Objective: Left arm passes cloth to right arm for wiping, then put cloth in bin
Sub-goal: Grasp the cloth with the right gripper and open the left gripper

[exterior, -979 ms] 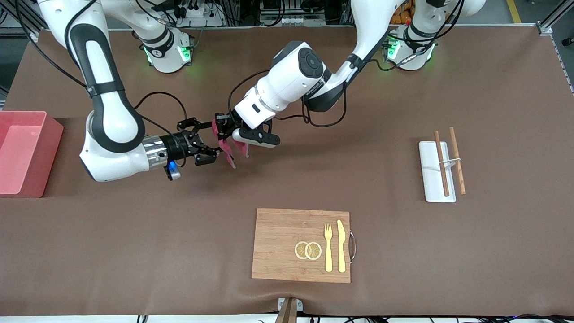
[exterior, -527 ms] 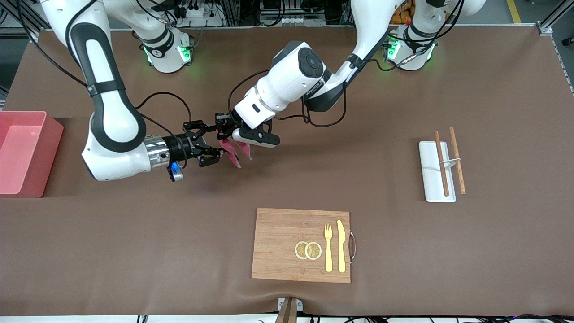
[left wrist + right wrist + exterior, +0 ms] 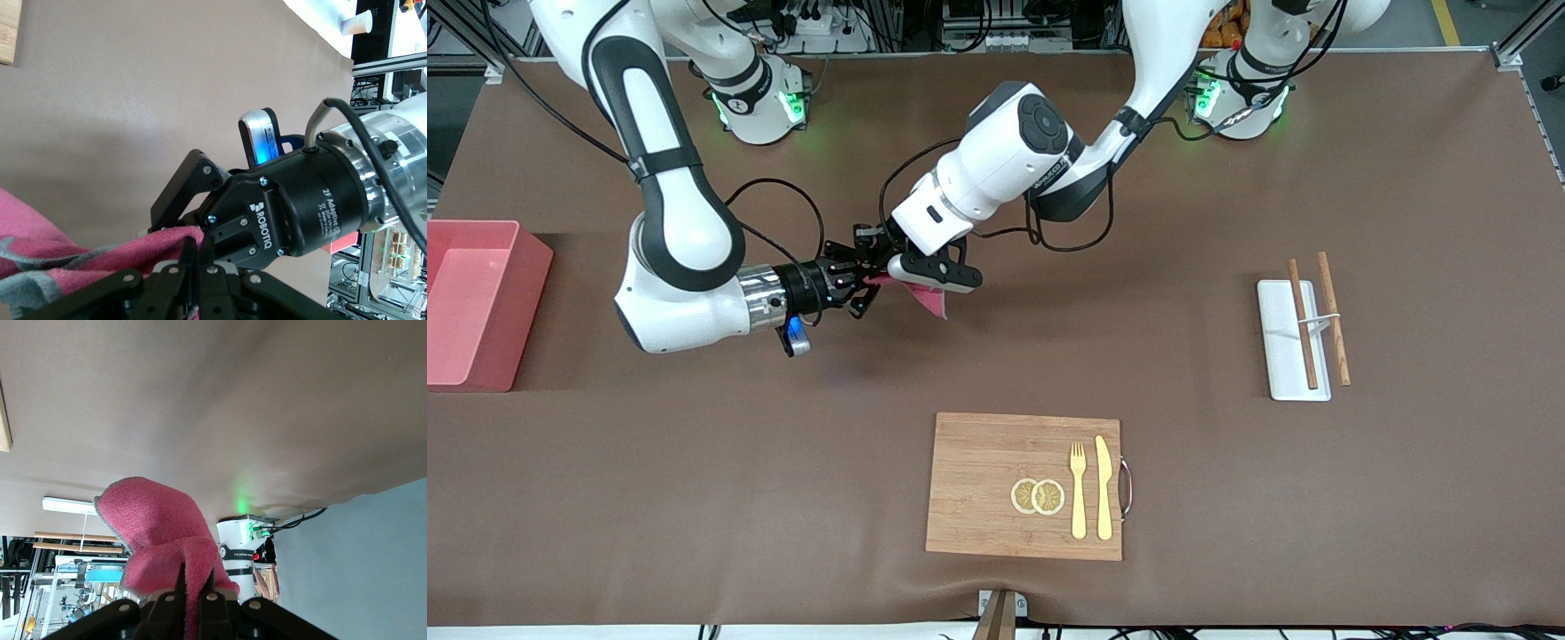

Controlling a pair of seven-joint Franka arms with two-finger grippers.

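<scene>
The handover is mid-way: the cloth point(image 3: 925, 297) hangs above the bare worktop point(image 3: 1227, 498), pinched by both the left gripper point(image 3: 874, 258) and the right gripper point(image 3: 869, 291), so release, wiping and the drop into the bin point(image 3: 516, 302) remain.

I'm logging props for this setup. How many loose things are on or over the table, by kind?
Cloth: 1
Bin: 1
Wooden board: 1
White tray: 1
Chopsticks: 2
Fork: 1
Knife: 1
Lemon slices: 2
Total: 10
</scene>
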